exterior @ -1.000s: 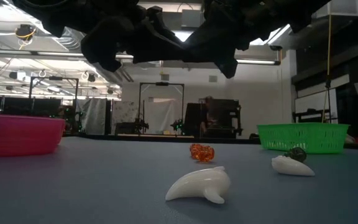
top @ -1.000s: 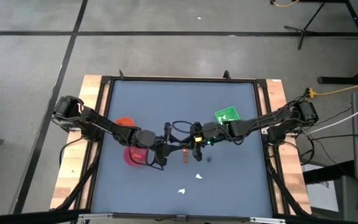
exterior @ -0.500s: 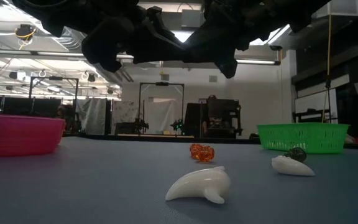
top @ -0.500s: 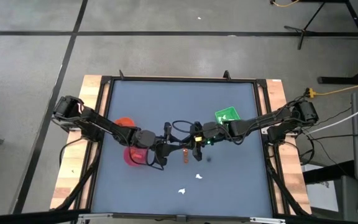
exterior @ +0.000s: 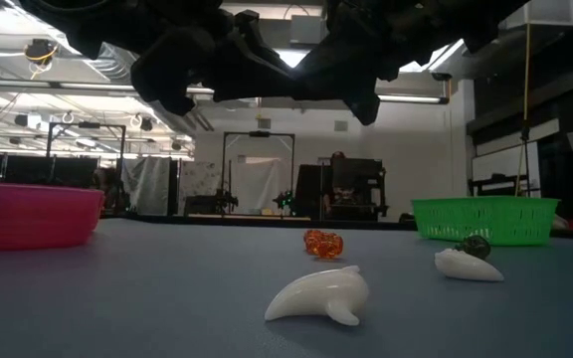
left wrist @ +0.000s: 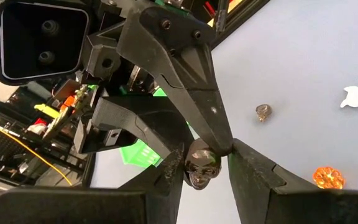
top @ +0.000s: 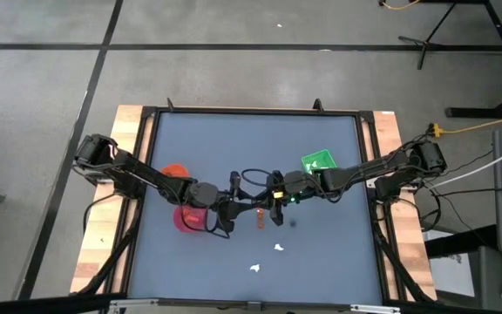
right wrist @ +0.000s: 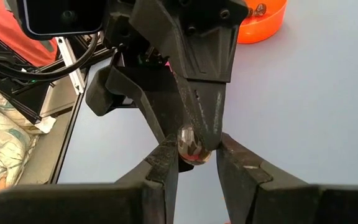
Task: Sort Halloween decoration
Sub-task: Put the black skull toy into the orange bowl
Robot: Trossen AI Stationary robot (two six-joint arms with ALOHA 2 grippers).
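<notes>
The counter (top: 234, 148) has a blue-grey top in a dark frame. A pink bowl (top: 188, 218) and an orange bowl (top: 174, 172) stand at its left, a green tray (top: 318, 162) at the right. Near the middle lie an orange piece (top: 259, 220) and what seems a dark piece (top: 292, 222). Two white pieces, one (top: 280, 247) and another (top: 254, 267), lie nearer the front edge.

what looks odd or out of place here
Both grippers meet mid-table over one dark skull piece: the left gripper and the right gripper each pinch it, a mid-air handover. The other pieces lie loose on the table: two white ones, an orange one, another dark one. Nothing looks broken.
</notes>
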